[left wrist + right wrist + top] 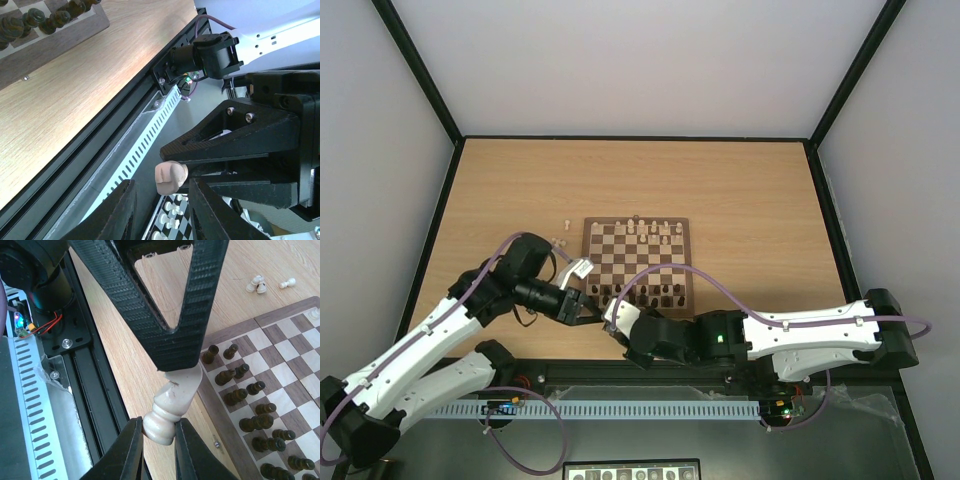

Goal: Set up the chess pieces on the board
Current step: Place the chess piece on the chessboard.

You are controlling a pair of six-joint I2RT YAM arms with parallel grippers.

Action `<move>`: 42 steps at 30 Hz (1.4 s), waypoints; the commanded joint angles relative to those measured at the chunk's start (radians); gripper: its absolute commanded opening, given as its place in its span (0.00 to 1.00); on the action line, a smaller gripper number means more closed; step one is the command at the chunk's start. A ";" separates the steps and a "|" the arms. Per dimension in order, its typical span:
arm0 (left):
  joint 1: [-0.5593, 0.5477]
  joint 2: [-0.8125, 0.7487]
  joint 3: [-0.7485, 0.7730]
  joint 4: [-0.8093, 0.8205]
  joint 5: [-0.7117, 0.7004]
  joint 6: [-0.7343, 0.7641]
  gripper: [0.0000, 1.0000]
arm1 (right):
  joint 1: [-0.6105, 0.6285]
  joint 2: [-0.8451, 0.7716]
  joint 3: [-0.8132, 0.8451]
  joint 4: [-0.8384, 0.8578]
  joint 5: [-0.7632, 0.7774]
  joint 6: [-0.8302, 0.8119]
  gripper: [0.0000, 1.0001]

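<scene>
Cream turned wood: one pale chess piece [167, 407] is held in the air between the two grippers, just off the 7 o'clock corner of the board [638, 262] and over the wooden table [740, 190]. The right gripper [159, 432] is pinched narrow on the piece's round base, with both fingers pressed against it. The left gripper [162, 186] straddles the piece's head from the opposite end. Its fingers stand wider than the head, with a clear gap on one side; whether the other finger touches, I cannot tell. On the board, more pale chessmen [650, 230] stand in the rows at 12 o'clock, and dark brown chessmen [642, 294] line the rows at 6 o'clock. A few loose pale pieces [560, 238] lie on the table at the board's 10 o'clock, well apart from both grippers.
</scene>
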 commanded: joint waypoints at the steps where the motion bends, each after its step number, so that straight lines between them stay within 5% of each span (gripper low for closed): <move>1: 0.009 0.000 -0.027 0.036 0.049 -0.023 0.31 | 0.010 0.009 0.037 0.005 -0.017 -0.018 0.07; 32: 0.022 -0.021 -0.086 0.130 0.102 -0.088 0.11 | 0.020 0.016 0.038 0.025 0.043 -0.026 0.08; 42: 0.025 -0.052 -0.114 0.215 0.098 -0.160 0.08 | 0.020 0.001 0.028 0.033 0.062 -0.016 0.42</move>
